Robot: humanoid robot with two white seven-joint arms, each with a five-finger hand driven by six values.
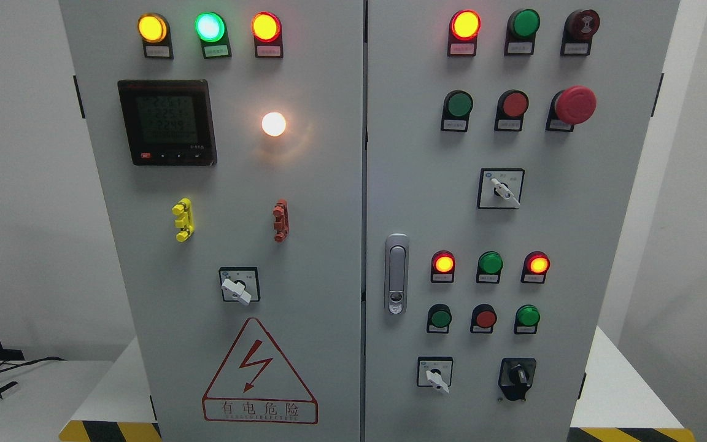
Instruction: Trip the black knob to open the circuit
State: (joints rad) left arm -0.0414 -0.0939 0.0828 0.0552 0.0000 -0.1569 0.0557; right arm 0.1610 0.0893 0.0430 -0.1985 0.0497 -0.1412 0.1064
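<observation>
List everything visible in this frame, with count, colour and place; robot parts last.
black knob: 1, black, right door, bottom right
white selector switches: 3, white; left door lower middle, right door centre, right door bottom
indicator lamps and buttons: many, amber, green, red; rows on both doors
white lamp: 1, lit, left door
emergency stop: 1, red, right door upper right
meter: 1, black, left door
door handle: 1, silver, right door's left edge
warning triangle: 1, red, left door bottom
robot hands: none in view

White platform point(611, 393) — grey cabinet point(329, 245) atop
</observation>
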